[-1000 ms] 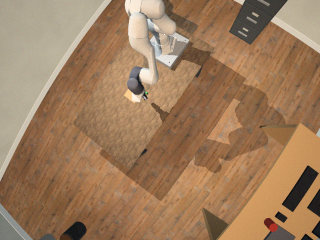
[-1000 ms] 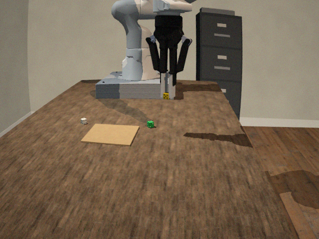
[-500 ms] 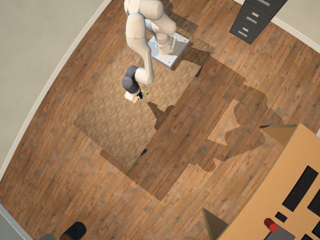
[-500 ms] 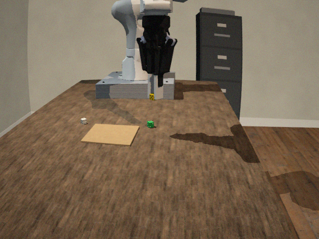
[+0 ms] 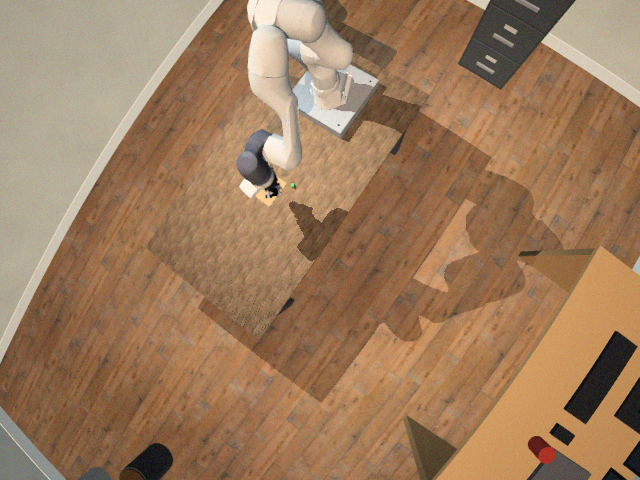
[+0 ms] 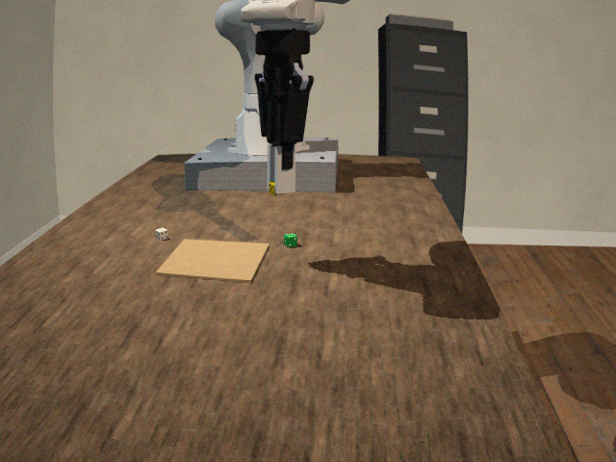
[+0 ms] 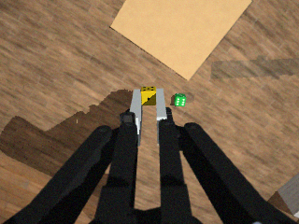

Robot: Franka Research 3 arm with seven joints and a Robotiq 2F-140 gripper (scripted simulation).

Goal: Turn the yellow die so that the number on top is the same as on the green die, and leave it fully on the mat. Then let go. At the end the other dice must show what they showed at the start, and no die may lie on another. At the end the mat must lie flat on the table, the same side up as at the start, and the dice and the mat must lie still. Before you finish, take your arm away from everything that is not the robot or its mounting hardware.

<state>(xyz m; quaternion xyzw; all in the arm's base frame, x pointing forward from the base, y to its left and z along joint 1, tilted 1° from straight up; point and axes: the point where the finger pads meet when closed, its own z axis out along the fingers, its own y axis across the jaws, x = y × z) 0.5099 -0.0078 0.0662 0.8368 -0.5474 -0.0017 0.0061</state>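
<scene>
Nearly closed, the tool (image 5: 270, 194) (image 6: 279, 185) (image 7: 149, 100) gripped the yellow die (image 6: 271, 188) (image 7: 149, 96), its several-pipped face toward twelve o'clock in the wrist view.

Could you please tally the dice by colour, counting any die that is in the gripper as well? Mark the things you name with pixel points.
Yellow: 1, the yellow die (image 6: 271, 188) (image 7: 149, 96), held in the gripper (image 6: 281, 171) (image 7: 149, 100)
Green: 1, the green die (image 5: 293, 185) (image 6: 290, 241) (image 7: 179, 100), on the table
White: 1, the white die (image 6: 162, 233), on the table
Total: 3
</scene>
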